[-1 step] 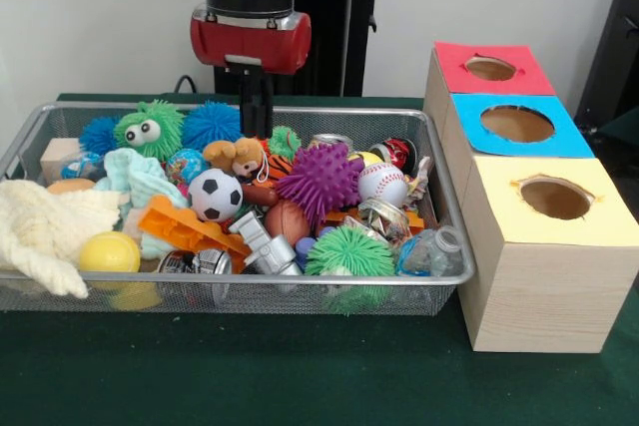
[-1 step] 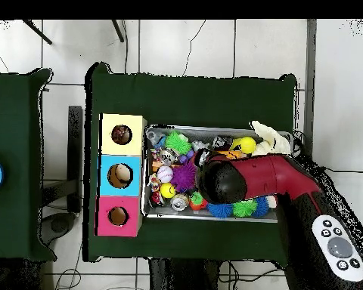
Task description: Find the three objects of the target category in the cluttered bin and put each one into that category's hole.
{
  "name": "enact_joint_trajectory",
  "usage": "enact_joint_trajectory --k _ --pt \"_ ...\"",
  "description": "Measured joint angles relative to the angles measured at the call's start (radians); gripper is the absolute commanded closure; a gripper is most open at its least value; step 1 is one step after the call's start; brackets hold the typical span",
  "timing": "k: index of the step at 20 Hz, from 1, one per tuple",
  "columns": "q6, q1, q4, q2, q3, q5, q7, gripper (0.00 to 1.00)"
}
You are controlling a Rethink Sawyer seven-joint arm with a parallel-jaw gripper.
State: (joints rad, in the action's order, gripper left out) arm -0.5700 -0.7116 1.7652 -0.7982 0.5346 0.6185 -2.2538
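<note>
i've got the gripper hanging low over the back middle of the wire bin, just above the small teddy bear, and from the front its fingers read as one dark stem, so i cannot tell how far apart they are or whether they hold anything; the overhead view hides them under the arm. the target category isn't marked anywhere i can see, so i'm guessing among candidates: the soccer ball, the baseball and the yellow ball sit spread through the clutter, with the purple spiky ball between them. the box with its red hole, blue hole and yellow hole stands just beside the bin. my worry is the crowding: coming straight down here could pinch the bear or the tiger toy instead, or shove a round ball aside so it rolls under the pile
</note>
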Motion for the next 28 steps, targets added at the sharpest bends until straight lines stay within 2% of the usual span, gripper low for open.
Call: enact_joint_trajectory --k 8,21,28 --pt "0.000 -0.040 -0.008 0.007 0.000 -0.044 0.000 1.00" --pt "-0.047 -0.078 -0.073 0.052 0.000 -0.040 0.000 1.00" --pt "-0.047 -0.083 -0.077 0.051 0.000 -0.020 0.000 1.00"
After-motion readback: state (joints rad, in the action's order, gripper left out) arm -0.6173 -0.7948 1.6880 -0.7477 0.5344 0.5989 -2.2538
